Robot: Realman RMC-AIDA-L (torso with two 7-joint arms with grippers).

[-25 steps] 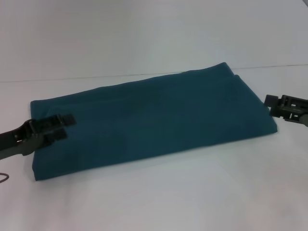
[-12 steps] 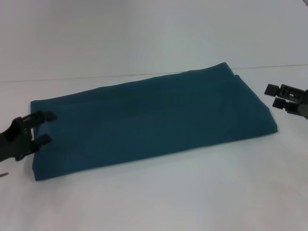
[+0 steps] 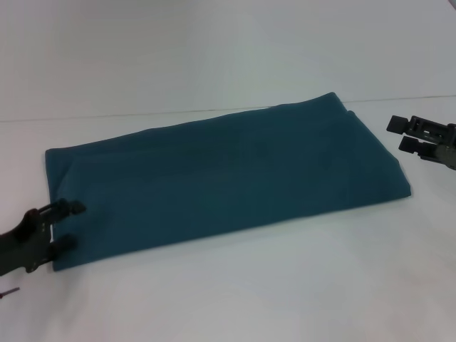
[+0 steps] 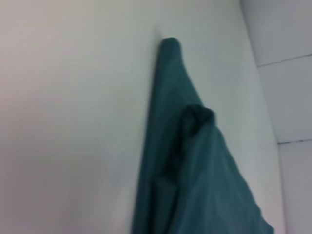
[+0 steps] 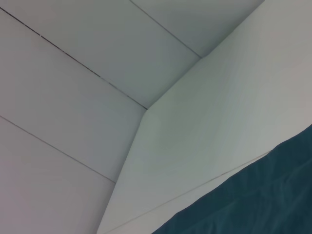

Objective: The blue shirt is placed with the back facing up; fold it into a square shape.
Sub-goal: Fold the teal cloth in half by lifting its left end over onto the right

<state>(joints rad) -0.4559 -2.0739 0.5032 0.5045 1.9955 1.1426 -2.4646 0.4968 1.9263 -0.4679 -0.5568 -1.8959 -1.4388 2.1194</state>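
While the blue shirt point(image 3: 221, 178) is lying folded long on the table point(image 3: 285, 285), both grippers are hanging open.
The left gripper point(image 3: 68, 224) is over its near-left corner; the right gripper point(image 3: 400, 134) is hovering just beside its right edge.

No legible text or markings.

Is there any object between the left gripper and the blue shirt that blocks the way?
No, nothing visible does. The left gripper, jaws open, is already at the near left corner of the blue shirt, both jaws over the fabric. The right gripper, jaws open, is beside the shirt's right end, with only bare table between.
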